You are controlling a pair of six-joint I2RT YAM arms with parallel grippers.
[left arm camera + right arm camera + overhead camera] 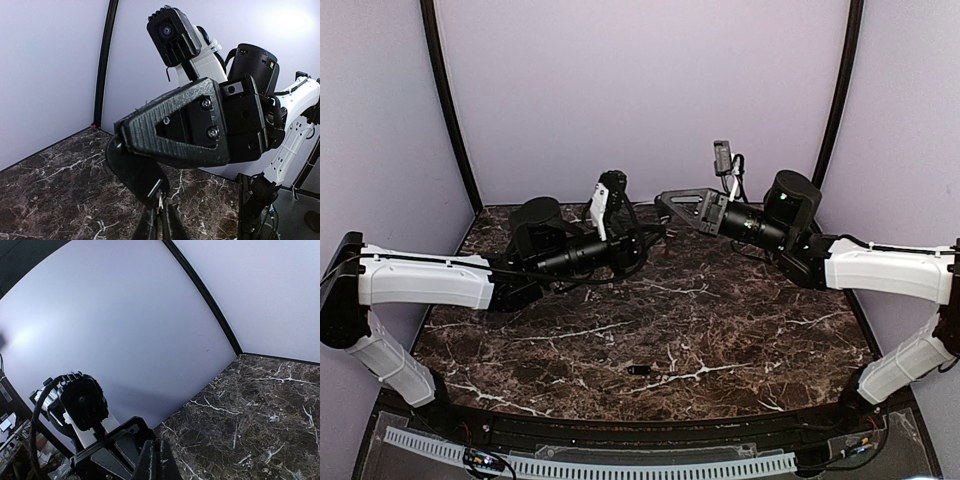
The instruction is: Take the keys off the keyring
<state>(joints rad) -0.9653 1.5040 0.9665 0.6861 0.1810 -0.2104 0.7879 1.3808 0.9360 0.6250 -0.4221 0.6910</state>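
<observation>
Keyring [158, 194] held mid-air between both arms so I can work it: left fingers [149, 227] pinching its thin wire, right fingers [137, 170] pressed together at the same spot, grip unclear. One dark key [640, 370] lies on tabletop [740, 330], looks freed already

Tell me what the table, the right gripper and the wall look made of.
Table: polished dark brown stone or a marble-look laminate, white veins and a soft sheen. Right gripper: matte black plastic, likely 3D-printed, given fine layered ridges; its screws look metal. Wall: smooth matte pale panel, material unclear.
</observation>
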